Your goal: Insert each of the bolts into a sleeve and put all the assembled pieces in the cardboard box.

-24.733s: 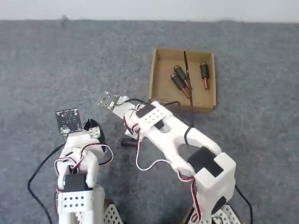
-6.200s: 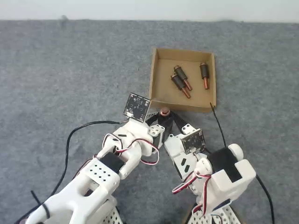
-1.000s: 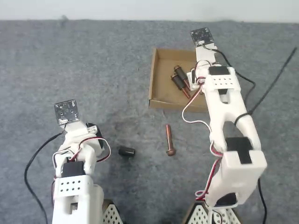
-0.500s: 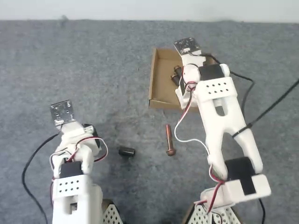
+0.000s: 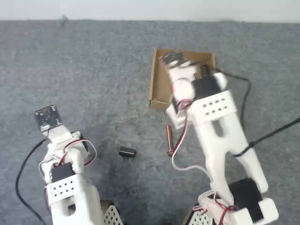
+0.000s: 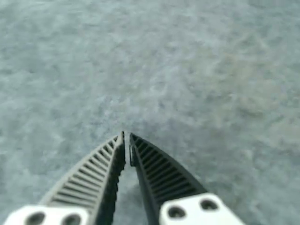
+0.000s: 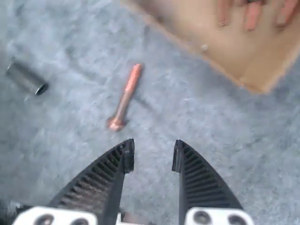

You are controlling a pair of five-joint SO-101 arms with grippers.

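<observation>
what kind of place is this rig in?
Probably a lab or hobby test bench: two small white arms with bare wiring, a grey felt-like mat, and a cardboard box with a loose bolt and sleeve nearby.

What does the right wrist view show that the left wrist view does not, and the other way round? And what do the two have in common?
Right wrist view: the right gripper with its fingers apart, a copper bolt lying on the grey carpet, a dark sleeve lying apart from the bolt, and a corner of the cardboard box with assembled pieces inside.
Left wrist view: the left gripper, fingers closed together with nothing between them.
Shared: the grey carpet.
</observation>
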